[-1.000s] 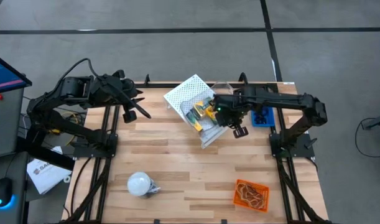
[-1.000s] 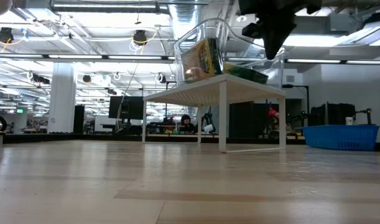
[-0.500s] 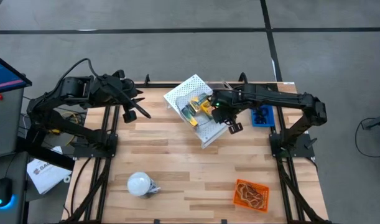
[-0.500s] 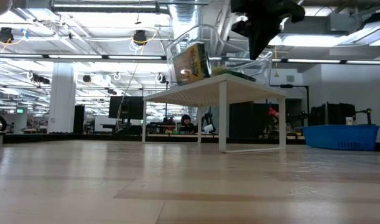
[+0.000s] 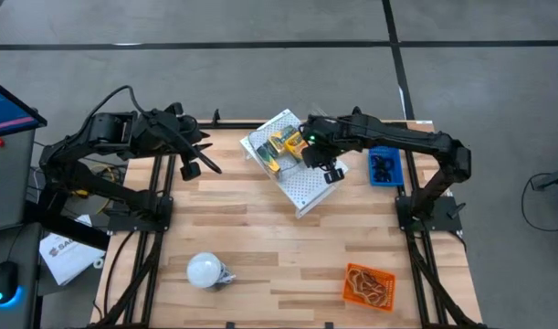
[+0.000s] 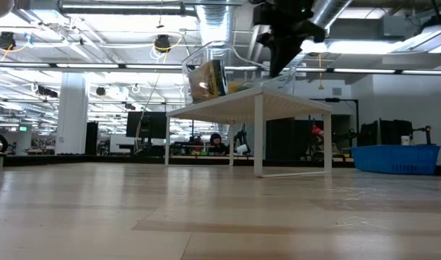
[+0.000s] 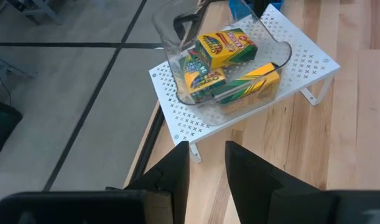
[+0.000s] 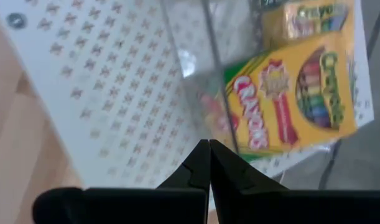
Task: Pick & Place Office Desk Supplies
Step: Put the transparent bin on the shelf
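Both arms matte black, chunky segmented links on black frame mounts. Left arm point(image 5: 114, 137) has a black cable looping over it. Right arm point(image 5: 397, 144) shows a small green LED near wrist. Flat dark claw fingers point(image 7: 177, 174).

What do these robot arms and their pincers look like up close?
Both arms are dark, almost black, built of jointed segments on black frames at the table's edges. The left arm trails a thin black cable looping above it. The right arm shows a small green light near its wrist. Each pincer has two flat, dark fingers; the right pincer narrows to a point.
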Robot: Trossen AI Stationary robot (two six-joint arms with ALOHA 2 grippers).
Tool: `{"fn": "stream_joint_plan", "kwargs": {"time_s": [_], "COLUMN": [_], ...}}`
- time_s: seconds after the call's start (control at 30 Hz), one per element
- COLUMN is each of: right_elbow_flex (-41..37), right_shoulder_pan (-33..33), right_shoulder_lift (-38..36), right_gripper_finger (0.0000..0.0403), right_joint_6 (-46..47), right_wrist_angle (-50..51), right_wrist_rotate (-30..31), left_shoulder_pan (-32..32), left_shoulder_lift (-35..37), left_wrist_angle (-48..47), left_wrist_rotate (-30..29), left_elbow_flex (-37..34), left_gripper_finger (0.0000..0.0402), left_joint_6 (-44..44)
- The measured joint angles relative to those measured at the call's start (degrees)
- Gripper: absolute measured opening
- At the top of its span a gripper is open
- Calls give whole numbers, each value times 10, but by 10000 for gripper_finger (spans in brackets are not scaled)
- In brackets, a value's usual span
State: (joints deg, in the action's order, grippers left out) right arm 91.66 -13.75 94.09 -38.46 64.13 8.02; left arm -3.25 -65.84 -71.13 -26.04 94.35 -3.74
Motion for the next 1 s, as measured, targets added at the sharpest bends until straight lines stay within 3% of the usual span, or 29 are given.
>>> {"fn": "stream_joint_plan", "kwargs": {"time_s": [0.27, 0.43, 1.0], "right_elbow_flex": [45, 61, 62], "right_shoulder_pan": [-3, 8, -15], "right_shoulder_lift": [13, 12, 48], "right_gripper_finger": [0, 0, 0], "right_joint_6": [12, 28, -38], "right_wrist_angle": [6, 73, 8], "right_wrist_rotate": [11, -20, -34], "left_shoulder_pan": [0, -2, -2], "left_shoulder_lift": [0, 0, 0], "left_wrist_angle": [0, 0, 0], "left_wrist_rotate": [0, 0, 0], "left_elbow_flex": [0, 0, 0], "left_gripper_finger": [92, 92, 92], "left_joint_6": [11, 11, 12]}}
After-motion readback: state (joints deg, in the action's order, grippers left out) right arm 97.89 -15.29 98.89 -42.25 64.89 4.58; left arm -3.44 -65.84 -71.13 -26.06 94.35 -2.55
